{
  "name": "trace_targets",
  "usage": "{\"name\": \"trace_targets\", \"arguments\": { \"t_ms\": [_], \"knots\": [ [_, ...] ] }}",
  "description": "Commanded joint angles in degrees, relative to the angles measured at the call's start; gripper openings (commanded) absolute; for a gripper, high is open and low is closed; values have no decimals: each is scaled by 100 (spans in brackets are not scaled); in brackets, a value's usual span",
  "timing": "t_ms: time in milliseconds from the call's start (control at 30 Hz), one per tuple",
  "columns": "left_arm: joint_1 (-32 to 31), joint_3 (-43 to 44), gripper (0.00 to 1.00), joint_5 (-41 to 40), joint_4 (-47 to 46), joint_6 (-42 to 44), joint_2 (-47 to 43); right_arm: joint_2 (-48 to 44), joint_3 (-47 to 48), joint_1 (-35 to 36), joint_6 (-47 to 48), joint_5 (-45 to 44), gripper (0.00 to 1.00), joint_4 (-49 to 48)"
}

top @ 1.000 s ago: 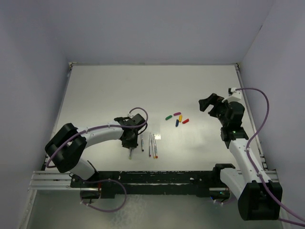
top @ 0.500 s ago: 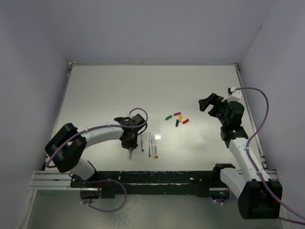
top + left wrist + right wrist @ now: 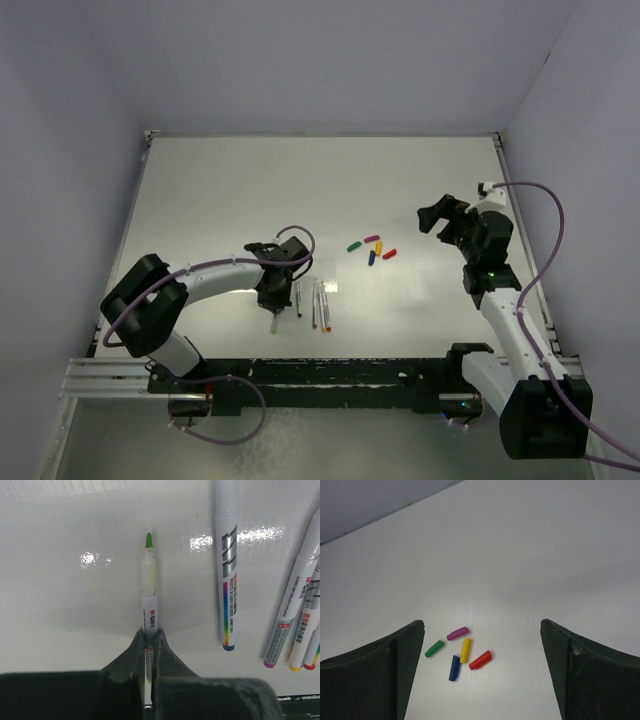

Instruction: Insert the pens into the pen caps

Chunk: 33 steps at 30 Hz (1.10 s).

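Glossy white table (image 3: pixel 70 605); smooth plastic pen (image 3: pixel 149 600); matt black fingers (image 3: pixel 131 659).

Held pen (image 3: pixel 149 587): sat clamped in the left gripper (image 3: pixel 148 635), just left of the row.
Loose pens (image 3: pixel 318 305): four lay side by side on the table (image 3: pixel 220 200).
Caps (image 3: pixel 465 650): clustered behind and right of the pens, left of the spread right gripper (image 3: pixel 440 215).

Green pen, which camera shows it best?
Left wrist: the green pen fills the middle, clamped in the left tool, green tip pointing away. The top view shows only a thin sliver below that tool. The right wrist view shows only the caps.
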State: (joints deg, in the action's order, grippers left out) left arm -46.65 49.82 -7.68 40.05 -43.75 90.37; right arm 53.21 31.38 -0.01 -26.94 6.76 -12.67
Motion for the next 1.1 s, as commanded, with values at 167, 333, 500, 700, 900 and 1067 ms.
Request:
{"name": "trace_targets", "arguments": {
  "t_ms": [167, 333, 500, 700, 900, 1067],
  "knots": [
    [-13, -34, 0, -534, 2, 66, -221, 398, 585, 8, 263, 164, 100, 124],
    [-12, 228, 0, -1003, 299, 98, -727, 735, 1029, 366, 471, -300, 100, 663],
    [-10, 246, 0, -1190, 143, 139, -1255, 1130, 1430, 1168, 424, -845, 96, 990],
    [-15, 39, 0, -1127, -472, 514, -1794, 1608, 1688, 1692, -29, -1154, 87, 1194],
    [-15, -173, 0, -966, -857, 753, -2212, 2340, 2022, 2373, -356, -1194, 63, 1351],
    [-18, -196, 0, -954, -647, 687, -2332, 2855, 2198, 2701, -521, -957, 30, 1208]
  ]
}}
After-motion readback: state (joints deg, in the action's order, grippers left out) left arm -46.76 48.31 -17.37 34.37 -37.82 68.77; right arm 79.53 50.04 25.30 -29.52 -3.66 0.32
